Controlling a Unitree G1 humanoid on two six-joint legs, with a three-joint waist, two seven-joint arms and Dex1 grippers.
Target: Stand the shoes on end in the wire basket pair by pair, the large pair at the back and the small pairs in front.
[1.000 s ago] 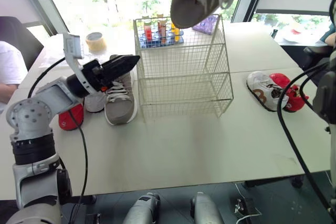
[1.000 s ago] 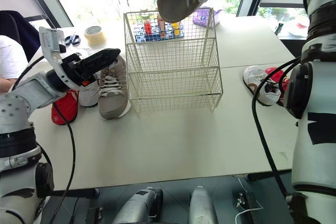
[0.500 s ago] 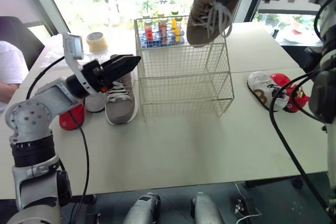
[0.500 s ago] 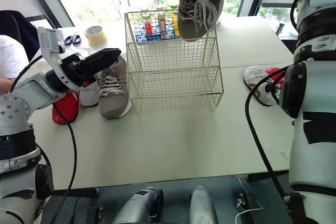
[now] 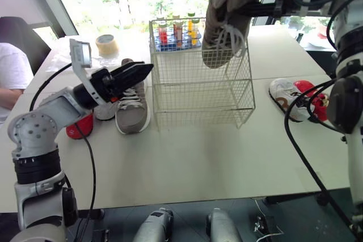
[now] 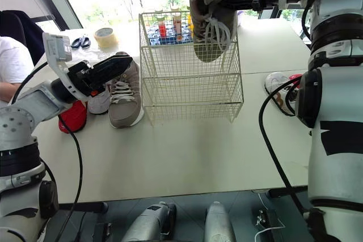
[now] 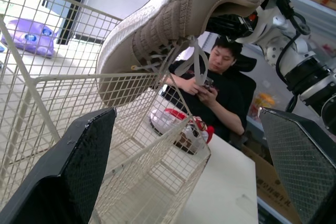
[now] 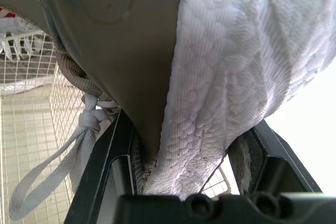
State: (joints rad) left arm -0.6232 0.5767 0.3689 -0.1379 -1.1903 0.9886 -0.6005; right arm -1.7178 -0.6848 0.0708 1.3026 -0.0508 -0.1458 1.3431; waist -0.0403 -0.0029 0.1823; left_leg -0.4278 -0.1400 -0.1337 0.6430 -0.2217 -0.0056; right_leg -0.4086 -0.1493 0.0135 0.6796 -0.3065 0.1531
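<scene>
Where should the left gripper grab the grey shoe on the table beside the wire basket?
Probably the heel collar, from above: the grey shoe sits sole down with its opening facing up, heel away from the robot. A white shoe crowds one flank and the wire basket the other, so a side pinch looks cramped. The open left gripper hovers near that heel.

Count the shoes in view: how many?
6. The held grey shoe hangs in the right gripper over the wire basket. Left of it: tabletop grey shoe, left white shoe, left red shoe. Right: right white shoe, right red shoe. Others may be hidden.
</scene>
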